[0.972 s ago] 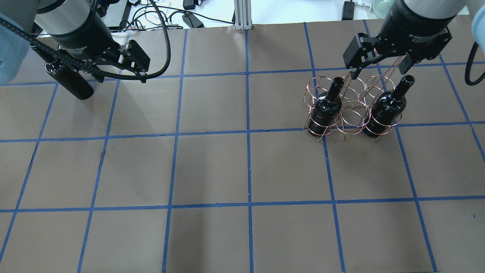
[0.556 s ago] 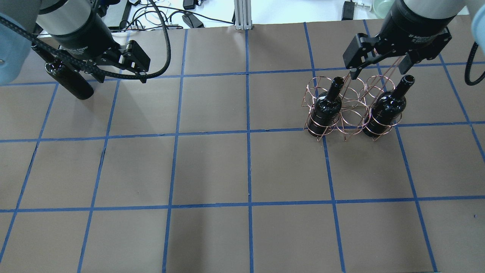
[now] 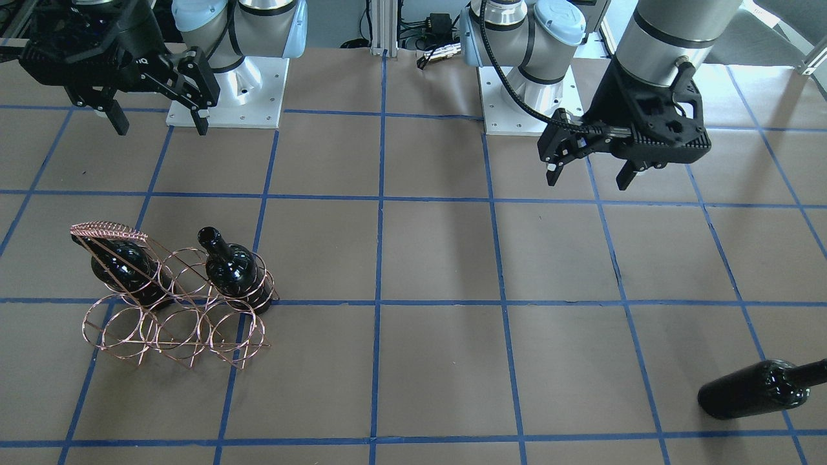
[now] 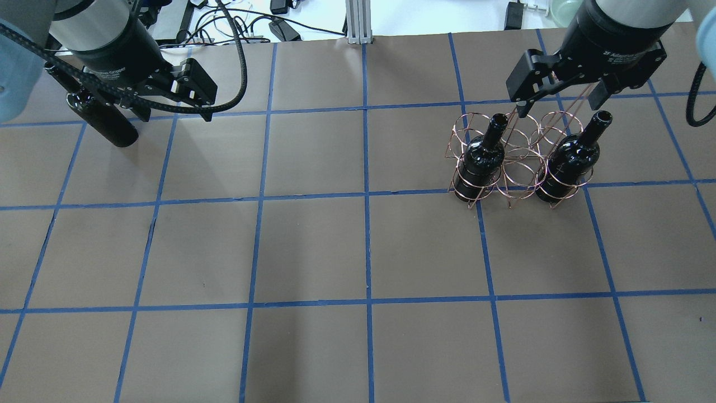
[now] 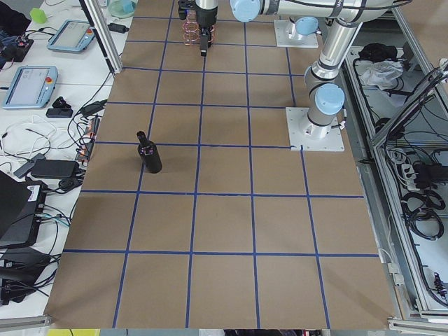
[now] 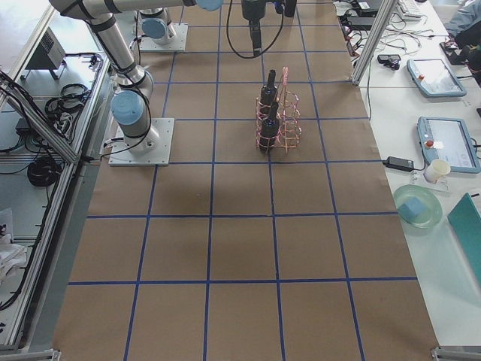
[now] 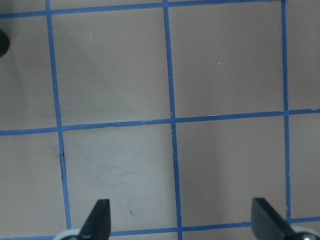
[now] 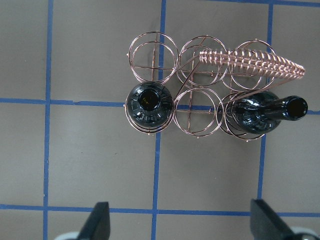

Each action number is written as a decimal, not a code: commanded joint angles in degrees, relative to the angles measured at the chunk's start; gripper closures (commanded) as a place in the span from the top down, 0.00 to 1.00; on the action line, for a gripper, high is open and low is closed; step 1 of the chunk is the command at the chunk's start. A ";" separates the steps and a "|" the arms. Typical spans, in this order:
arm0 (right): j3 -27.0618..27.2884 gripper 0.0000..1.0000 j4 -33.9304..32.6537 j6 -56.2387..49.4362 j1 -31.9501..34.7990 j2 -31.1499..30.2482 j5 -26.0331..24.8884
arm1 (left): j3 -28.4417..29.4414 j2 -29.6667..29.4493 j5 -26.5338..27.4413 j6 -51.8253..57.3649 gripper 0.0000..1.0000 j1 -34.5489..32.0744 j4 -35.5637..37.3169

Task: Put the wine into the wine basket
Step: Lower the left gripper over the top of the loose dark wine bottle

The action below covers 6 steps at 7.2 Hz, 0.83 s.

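Note:
A loose black wine bottle stands upright near the table's far left; it also shows in the front view and the left view. My left gripper hangs open and empty above the table, to the right of it and apart from it. The copper wire wine basket stands at the right with two black bottles upright in its near corner rings. My right gripper is open and empty above the basket's handle.
Brown paper with a blue tape grid covers the table. An aluminium post and cables lie at the far edge. The arm bases stand at the robot's side. Tablets and a bowl sit on side tables.
My left gripper has shifted slightly left in the overhead view. The right arm, the basket and the bottles have not moved.

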 commanded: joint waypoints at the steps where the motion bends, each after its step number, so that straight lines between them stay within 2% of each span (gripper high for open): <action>1: 0.00 1.00 0.08 0.00 -0.04 0.00 0.01 | 0.70 -1.47 -0.59 3.84 1.00 6.52 2.39; 3: 0.00 1.00 0.08 0.00 0.05 0.00 0.01 | 0.96 -3.22 -1.72 9.75 1.00 12.50 3.89; 4: 0.00 1.00 0.08 0.00 -0.04 0.00 0.01 | 3.31 -5.14 -3.90 15.33 1.00 16.36 3.80; 6: 0.00 1.00 0.08 0.00 -0.04 0.00 0.10 | 9.29 -10.06 -3.23 21.17 1.00 20.26 3.71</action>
